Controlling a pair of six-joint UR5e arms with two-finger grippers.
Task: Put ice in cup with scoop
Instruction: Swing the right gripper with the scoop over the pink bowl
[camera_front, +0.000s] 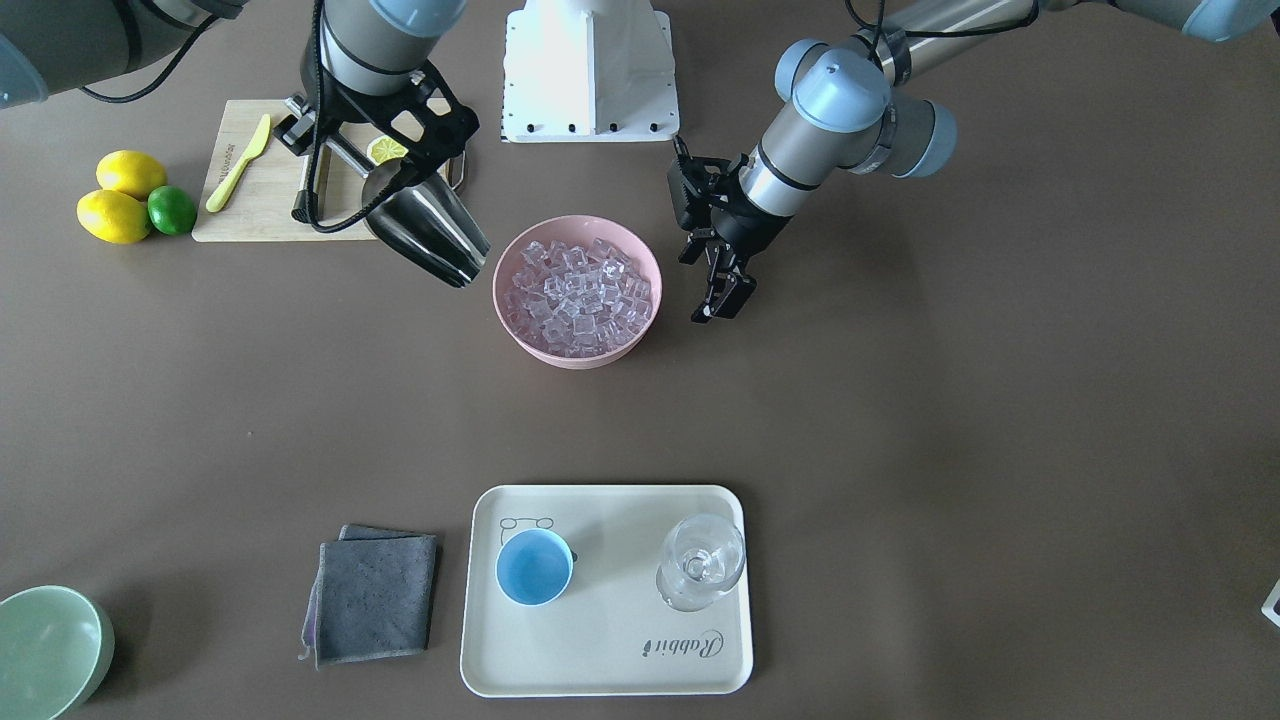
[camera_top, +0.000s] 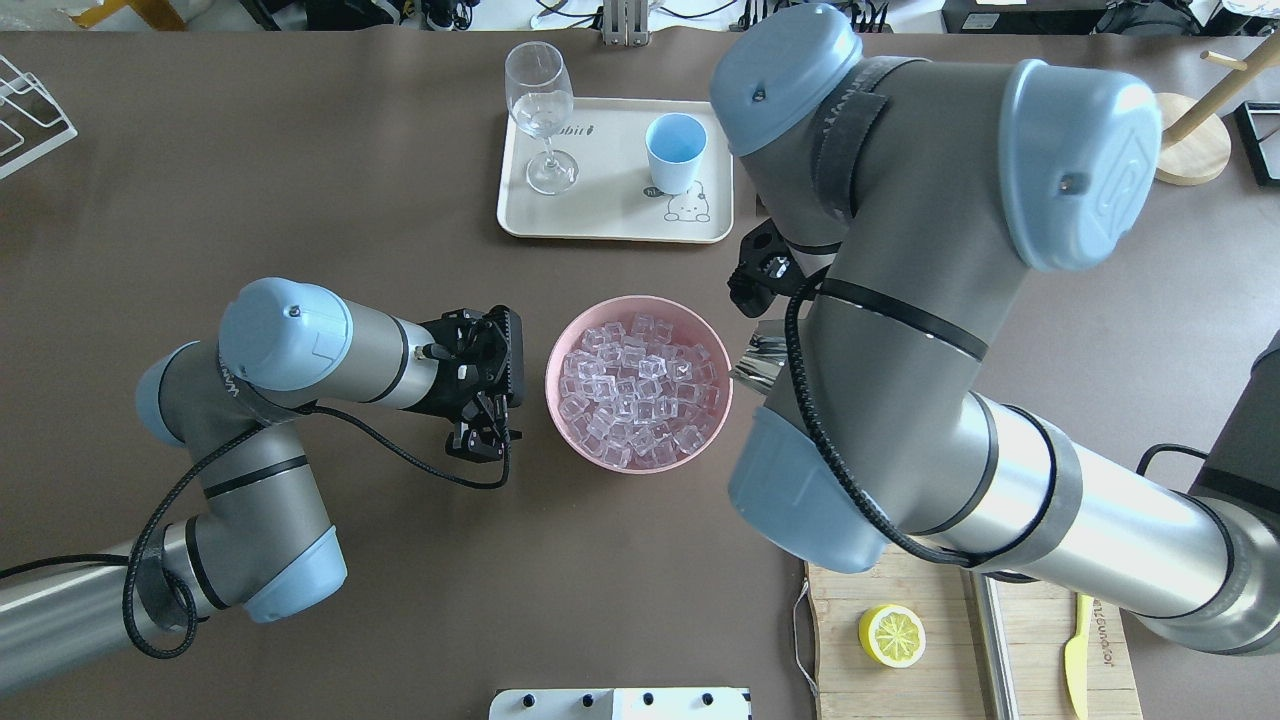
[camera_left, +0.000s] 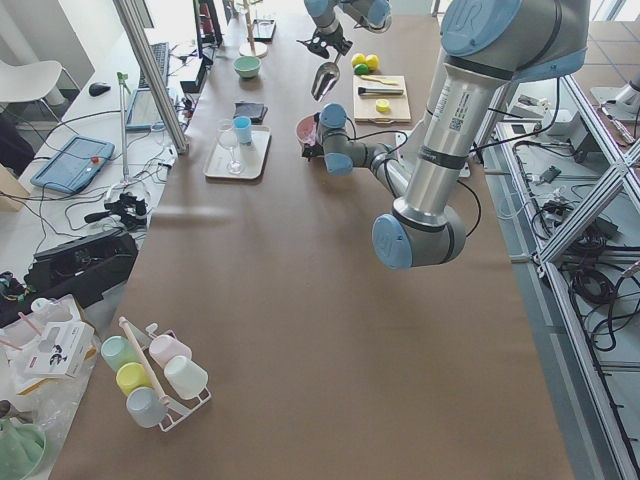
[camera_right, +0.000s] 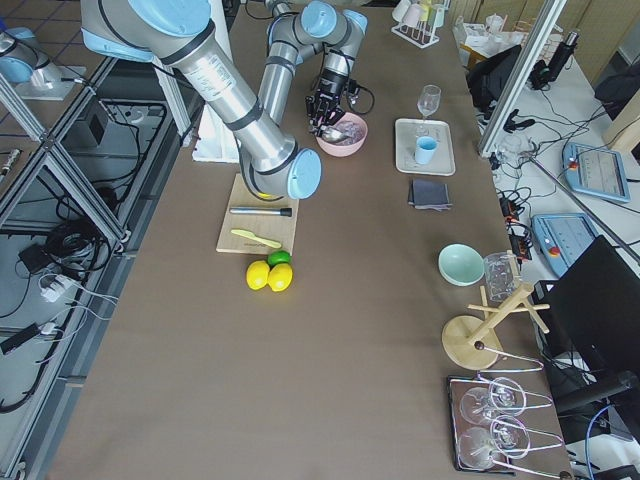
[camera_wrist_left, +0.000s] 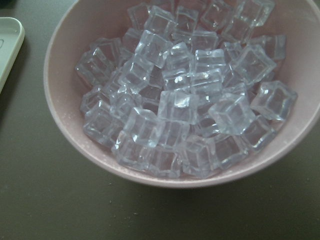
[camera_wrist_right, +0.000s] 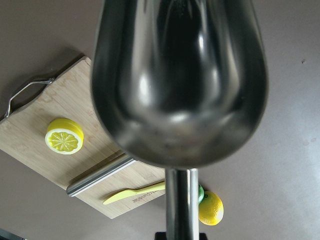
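Note:
The ice (camera_front: 577, 295) is a heap of clear cubes in a pink bowl (camera_front: 585, 355) at mid-table, also seen in the overhead view (camera_top: 640, 385) and filling the left wrist view (camera_wrist_left: 185, 100). My right gripper (camera_front: 415, 160) is shut on the steel scoop (camera_front: 425, 232), held tilted above the table beside the bowl. Its trough (camera_wrist_right: 180, 75) looks empty. My left gripper (camera_front: 722, 298) hangs at the bowl's other side, open and empty, just clear of the rim (camera_top: 478, 440). The light-blue cup (camera_front: 534, 567) stands upright and empty on a cream tray (camera_front: 610, 660).
A clear stemmed glass (camera_front: 700, 562) shares the tray. A grey cloth (camera_front: 372, 595) and a pale-green bowl (camera_front: 45, 650) lie beside it. A cutting board (camera_front: 250, 200) with a yellow-green knife (camera_front: 238, 165) and lemons with a lime (camera_front: 120, 200) sit behind the scoop.

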